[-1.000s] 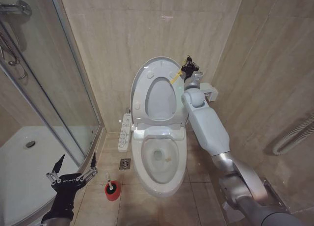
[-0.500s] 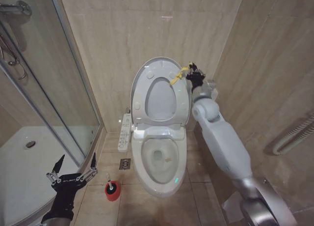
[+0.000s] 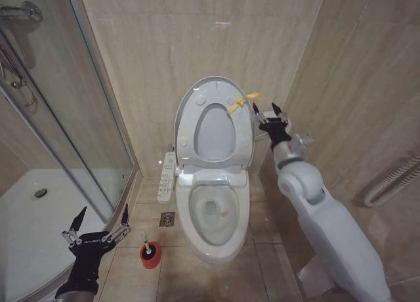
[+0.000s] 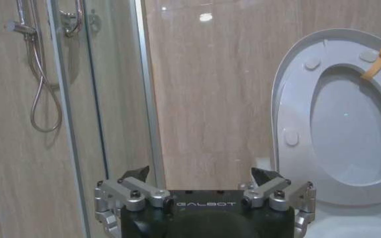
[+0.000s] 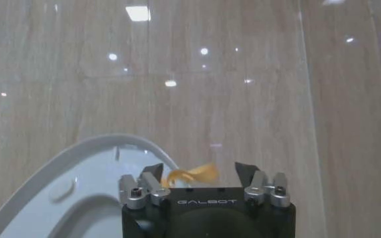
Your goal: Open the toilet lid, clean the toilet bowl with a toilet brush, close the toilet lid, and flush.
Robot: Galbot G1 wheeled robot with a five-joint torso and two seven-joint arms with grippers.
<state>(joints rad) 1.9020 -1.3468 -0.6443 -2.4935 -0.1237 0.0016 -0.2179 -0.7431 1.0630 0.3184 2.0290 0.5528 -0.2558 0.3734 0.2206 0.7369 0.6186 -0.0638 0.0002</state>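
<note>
1. The right arm (image 3: 328, 223) wore smooth white shells, with a rounded white joint and a silver metal wrist section
2. The right gripper (image 3: 270, 115) had a black body, silver knuckle blocks with screws and dark pointed fingers (image 5: 245, 172)
3. The left gripper (image 3: 100, 222) matched it: black wrist housing, silver screwed brackets, black tapered fingers (image 4: 135, 173)
4. White "GALBOT" lettering marked both black gripper bodies
</note>
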